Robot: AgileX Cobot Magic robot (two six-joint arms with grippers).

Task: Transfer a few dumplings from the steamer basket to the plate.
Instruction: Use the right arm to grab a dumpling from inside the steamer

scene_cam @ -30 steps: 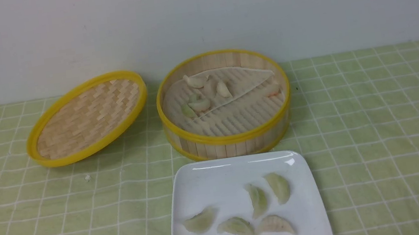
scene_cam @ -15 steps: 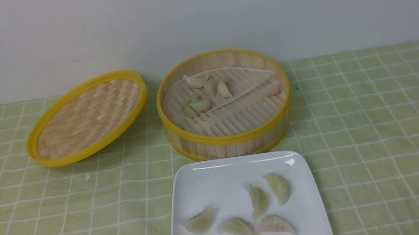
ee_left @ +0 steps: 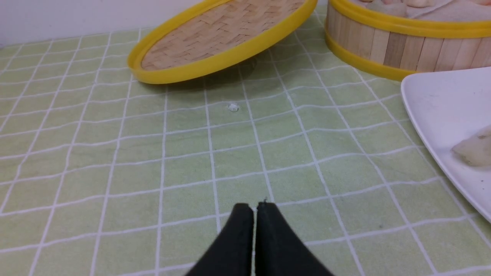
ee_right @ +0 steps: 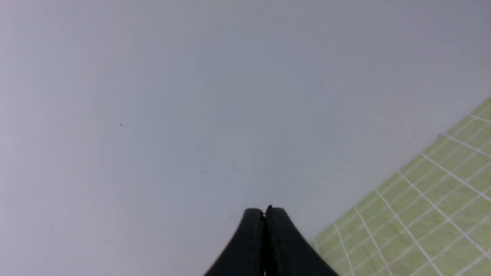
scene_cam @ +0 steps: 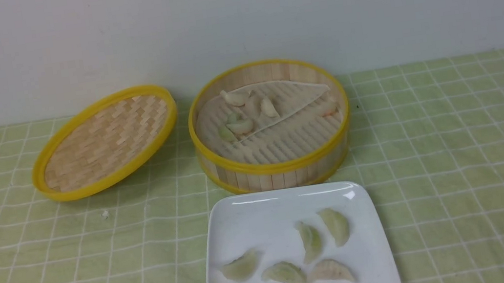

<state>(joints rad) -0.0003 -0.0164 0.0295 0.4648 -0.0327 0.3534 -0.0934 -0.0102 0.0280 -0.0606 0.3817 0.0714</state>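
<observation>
Left claw (ee_left: 253, 207) and right claw (ee_right: 265, 210), both clenched on nothing, hang clear of the work. The plate (scene_cam: 253, 220) sits just nearside of the steamer basket (scene_cam: 276, 175), likely keeping the dumplings' (scene_cam: 283, 273) carry short.

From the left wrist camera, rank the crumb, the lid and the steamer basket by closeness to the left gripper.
1. Crumb, on the cloth straight ahead of the left gripper.
2. Lid, beyond the crumb.
3. Steamer basket, farthest, behind the plate.

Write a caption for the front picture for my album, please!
Dumplings rest on the white plate, more wait in the steamer basket, lid beside it.
</observation>
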